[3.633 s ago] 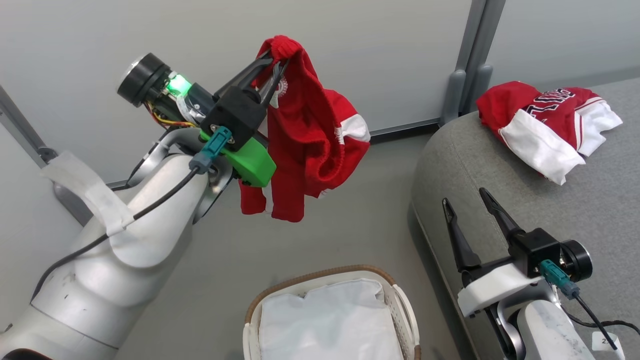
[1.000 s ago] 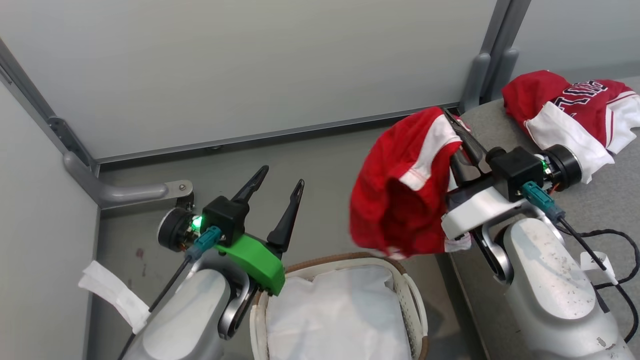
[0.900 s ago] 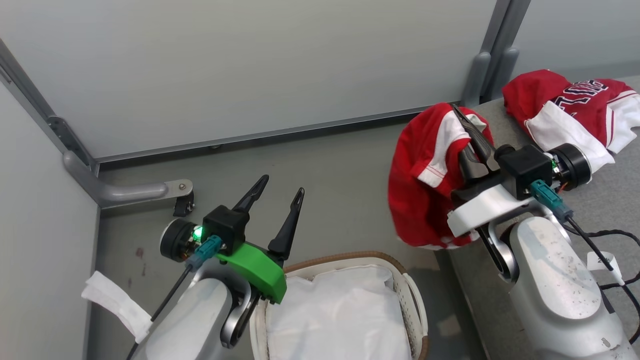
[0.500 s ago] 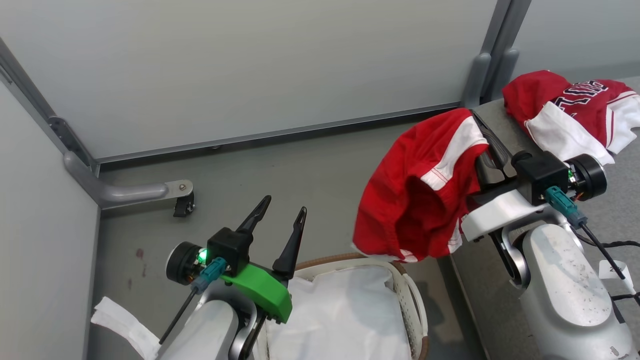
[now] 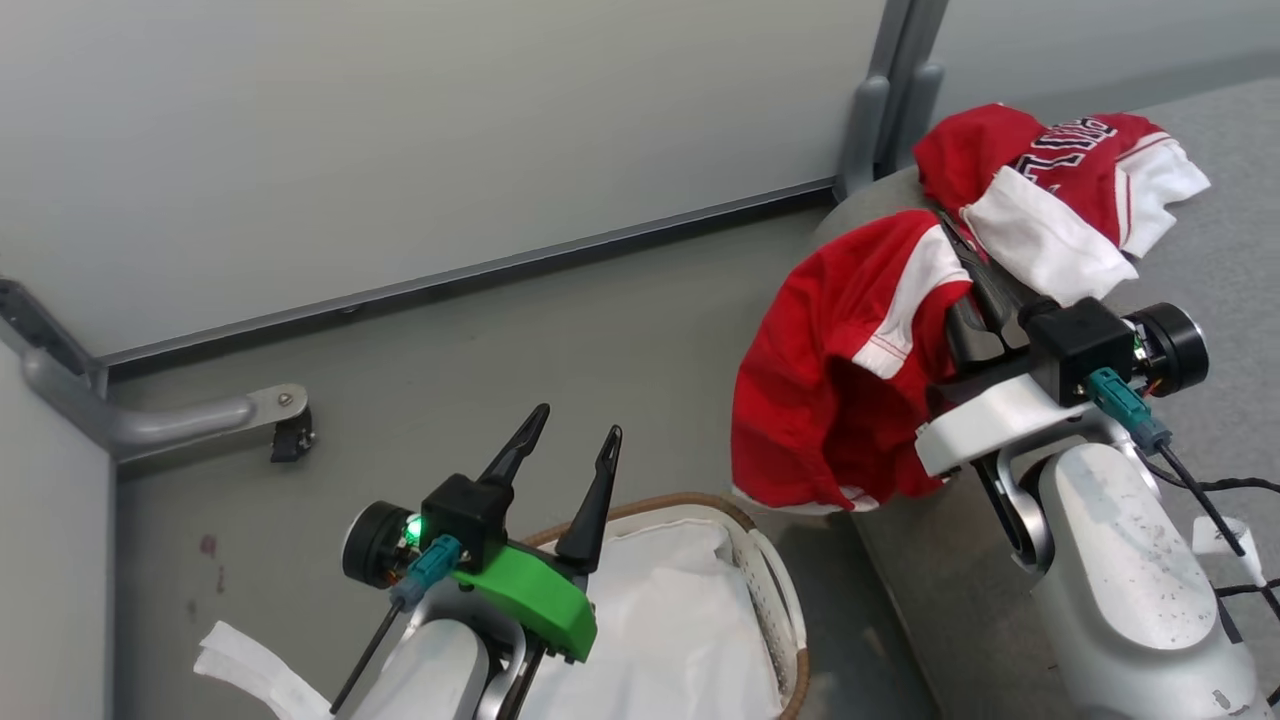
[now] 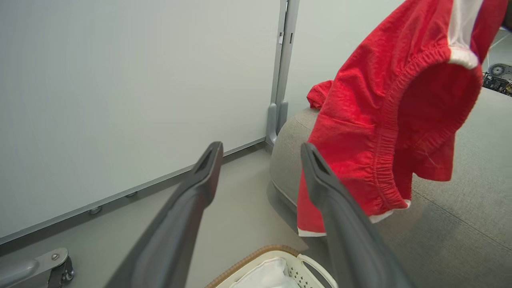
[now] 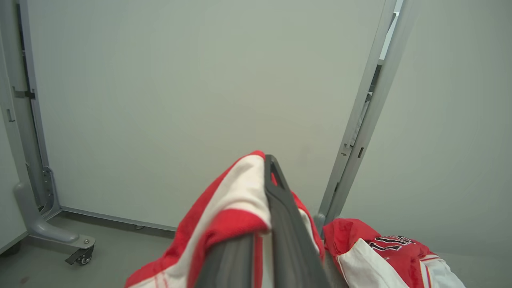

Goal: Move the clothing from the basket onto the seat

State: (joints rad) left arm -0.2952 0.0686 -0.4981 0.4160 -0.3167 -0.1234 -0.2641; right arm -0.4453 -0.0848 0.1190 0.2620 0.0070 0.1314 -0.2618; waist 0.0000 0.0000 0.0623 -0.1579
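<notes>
A red garment with white stripes (image 5: 830, 390) hangs from my right gripper (image 5: 948, 225), which is shut on its upper fold, at the rounded end of the grey seat (image 5: 1235, 250). The right wrist view has the same fabric (image 7: 228, 212) draped over the shut fingers (image 7: 276, 188). A second red and white garment with dark lettering (image 5: 1065, 170) lies on the seat just beyond. My left gripper (image 5: 577, 421) stands open with nothing in it, above the basket (image 5: 655, 503), where white liner shows. In the left wrist view the hanging garment (image 6: 388, 120) is to the right of the open fingers (image 6: 320, 176).
Grey partition walls with a metal post (image 5: 880, 90) stand behind the seat. A caster foot (image 5: 285, 435) sits on the floor at the left. Bare grey floor (image 5: 560, 330) lies between the basket and the wall. A black cable (image 5: 1215, 520) trails beside my right arm.
The garment has passed from my left gripper to my right. Over the last second the right gripper carried it closer to the lettered garment. The left arm sank toward the basket, and the camera shifted.
</notes>
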